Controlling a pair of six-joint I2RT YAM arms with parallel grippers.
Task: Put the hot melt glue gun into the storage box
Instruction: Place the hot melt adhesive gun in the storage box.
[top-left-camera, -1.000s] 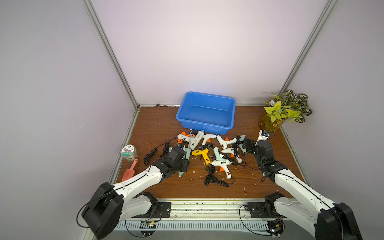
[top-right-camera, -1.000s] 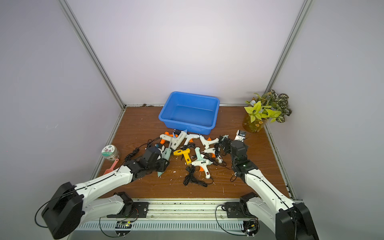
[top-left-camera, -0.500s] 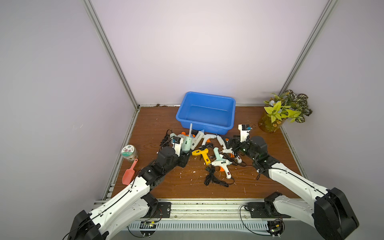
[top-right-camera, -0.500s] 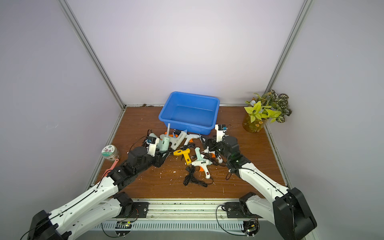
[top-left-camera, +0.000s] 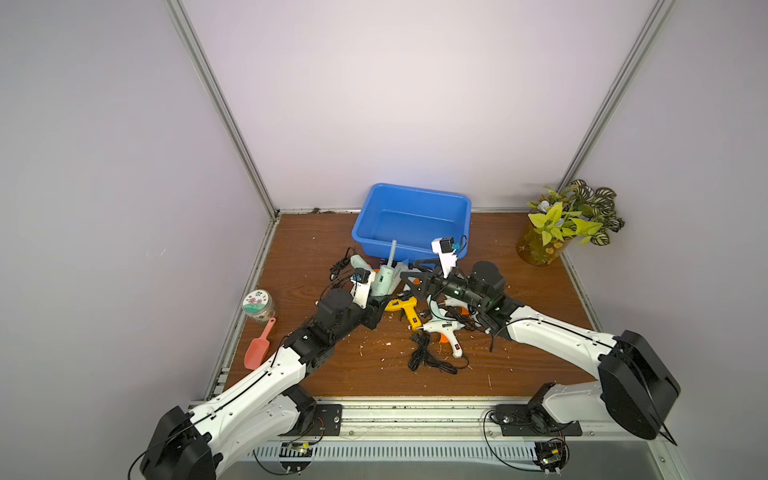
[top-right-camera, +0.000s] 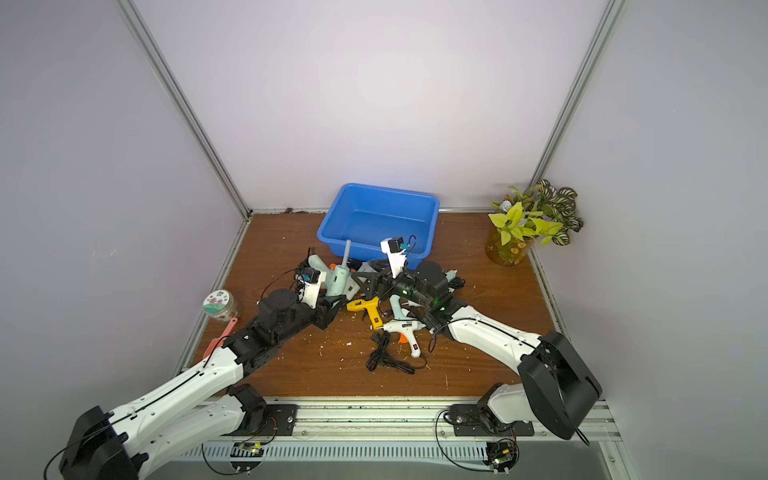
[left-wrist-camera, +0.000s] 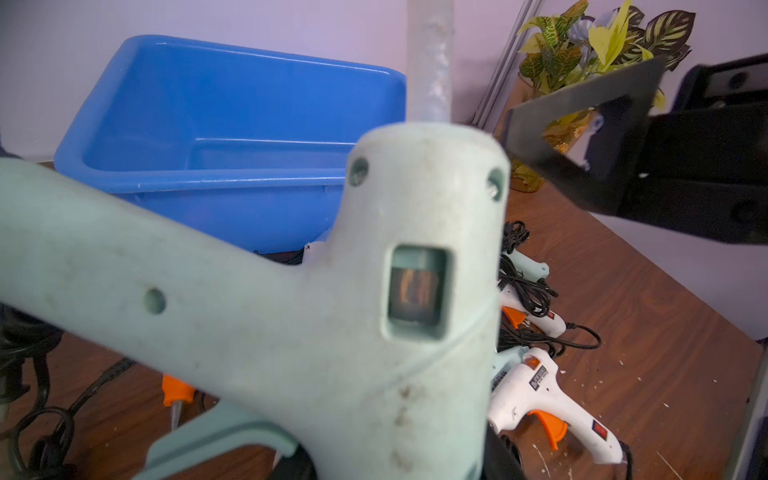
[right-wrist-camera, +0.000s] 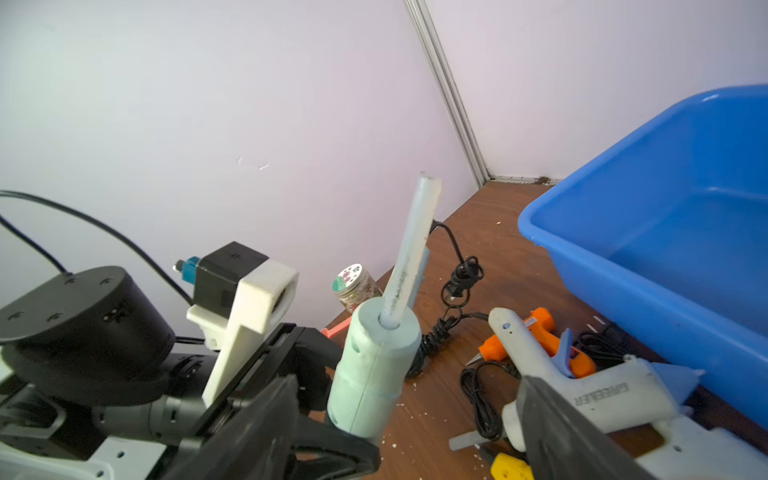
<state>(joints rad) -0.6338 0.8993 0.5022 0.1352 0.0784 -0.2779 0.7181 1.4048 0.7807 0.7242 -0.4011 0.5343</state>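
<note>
Left end effector (top-left-camera: 375, 311) clamped on upright mint glue gun (top-left-camera: 384, 279), right end effector (top-left-camera: 409, 276) jaws apart beside it, box (top-left-camera: 415, 220) just behind, more guns (top-left-camera: 441, 329) on counter (top-left-camera: 353, 374).

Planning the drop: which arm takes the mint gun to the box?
Likely right: left end effector grips the mint glue gun near the storage box; right end effector open, empty.

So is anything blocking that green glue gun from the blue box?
Nothing visible does. The left gripper holds the green glue gun lifted short of the storage box; other glue guns lie lower on the table, and the open right gripper sits beside it.
</note>
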